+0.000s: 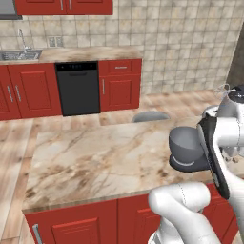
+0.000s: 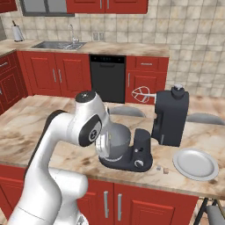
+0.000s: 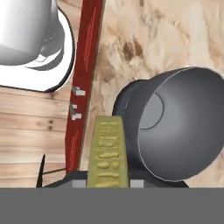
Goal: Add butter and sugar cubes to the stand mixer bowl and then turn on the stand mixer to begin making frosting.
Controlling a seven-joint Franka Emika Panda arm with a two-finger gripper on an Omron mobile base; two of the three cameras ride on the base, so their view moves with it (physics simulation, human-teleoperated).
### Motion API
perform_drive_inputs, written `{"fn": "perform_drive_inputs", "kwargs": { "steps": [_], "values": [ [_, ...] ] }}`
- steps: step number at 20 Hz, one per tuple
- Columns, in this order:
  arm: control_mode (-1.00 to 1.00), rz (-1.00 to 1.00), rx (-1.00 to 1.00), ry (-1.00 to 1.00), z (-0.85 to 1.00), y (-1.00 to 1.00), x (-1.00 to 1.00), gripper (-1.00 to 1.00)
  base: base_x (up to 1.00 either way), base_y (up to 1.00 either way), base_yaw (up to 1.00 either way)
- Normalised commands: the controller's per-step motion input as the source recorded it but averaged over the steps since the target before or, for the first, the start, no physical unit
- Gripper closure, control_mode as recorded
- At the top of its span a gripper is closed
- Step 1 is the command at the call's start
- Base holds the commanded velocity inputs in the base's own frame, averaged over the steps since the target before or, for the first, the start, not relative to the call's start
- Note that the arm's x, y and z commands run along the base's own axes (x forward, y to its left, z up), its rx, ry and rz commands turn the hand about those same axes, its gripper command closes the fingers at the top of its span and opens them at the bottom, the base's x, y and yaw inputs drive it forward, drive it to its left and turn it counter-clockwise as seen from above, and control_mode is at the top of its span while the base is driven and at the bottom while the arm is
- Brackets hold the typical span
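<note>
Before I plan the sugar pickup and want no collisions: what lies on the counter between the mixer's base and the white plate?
In the right base view, two sugar cubes lie between the stand mixer and the white plate; otherwise bare marble.

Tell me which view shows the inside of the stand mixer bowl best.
The hand view: it looks straight into the stand mixer bowl, showing its empty interior. The left base view shows its outer wall; in the right base view the arm partly covers it.

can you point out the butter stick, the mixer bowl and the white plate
butter stick [image 3: 108, 153], hand view, middle of its embossed yellow top face
stand mixer bowl [image 3: 183, 127], hand view, smooth grey inner wall
white plate [image 2: 195, 164], right base view, centre of the flat dish on the counter
</note>
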Motion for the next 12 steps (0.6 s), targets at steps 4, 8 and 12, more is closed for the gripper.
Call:
{"fn": "perform_drive_inputs", "kwargs": {
  "steps": [4, 8, 12],
  "values": [
    [-1.0, -0.15, -0.23, 0.16, 0.18, 0.22, 0.33, 1.0, 0.0, 0.0, 0.0],
    [-1.0, -0.14, -0.19, 0.17, 0.01, 0.15, 0.39, 1.0, 0.0, 0.0, 0.0],
    [-1.0, -0.1, -0.16, 0.14, -0.01, 0.08, 0.48, 1.0, 0.0, 0.0, 0.0]
  ]
}}
